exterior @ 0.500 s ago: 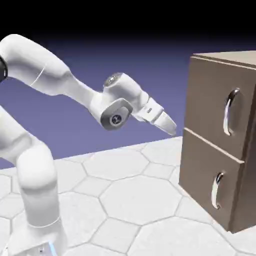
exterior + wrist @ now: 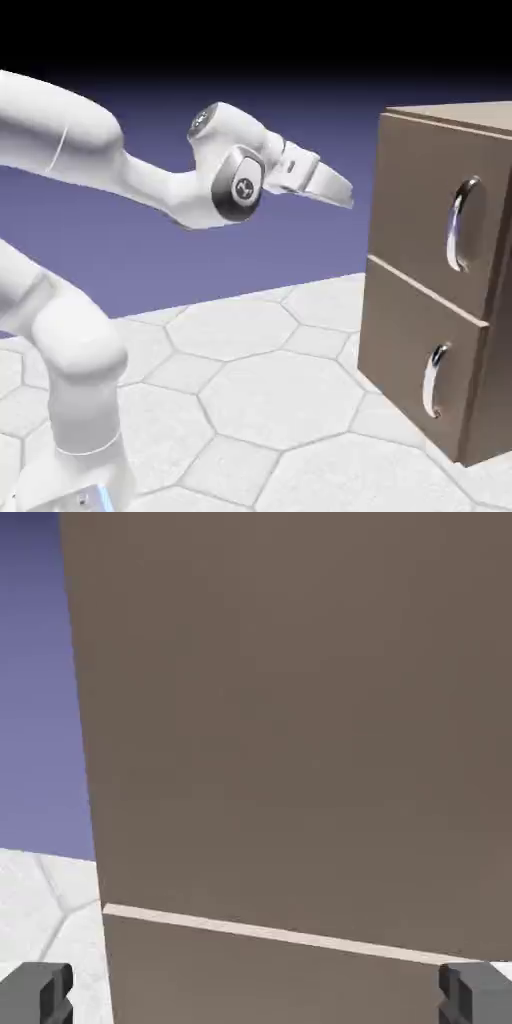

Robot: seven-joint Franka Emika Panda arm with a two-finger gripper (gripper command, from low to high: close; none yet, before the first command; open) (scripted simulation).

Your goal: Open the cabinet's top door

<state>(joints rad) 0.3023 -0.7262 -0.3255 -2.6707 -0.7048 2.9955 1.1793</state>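
Observation:
The brown wood-look cabinet point(image 2: 440, 280) stands at the exterior view's right. Its top door point(image 2: 425, 210) is shut flush and carries a vertical curved silver handle point(image 2: 459, 225). Below it is the lower panel point(image 2: 410, 350) with its own silver handle point(image 2: 433, 381). My gripper point(image 2: 342, 192) hangs in the air left of the top door, level with its upper part, pointing toward it and not touching it. In the hand view the top door point(image 2: 300, 732) fills most of the picture, with the pale seam to the lower panel near the bottom. My fingertips point(image 2: 35, 992) stand wide apart at the bottom corners, open and empty.
The cabinet stands on a white floor of octagonal and small square tiles point(image 2: 270, 390). The arm's white links point(image 2: 70, 160) rise at the exterior view's left. The blue-violet backdrop point(image 2: 35, 682) shows left of the cabinet's edge in the hand view.
The hand has risen from about the seam between the two panels to the height of the top door's upper part, and now points more level at the cabinet. The jaws remain open.

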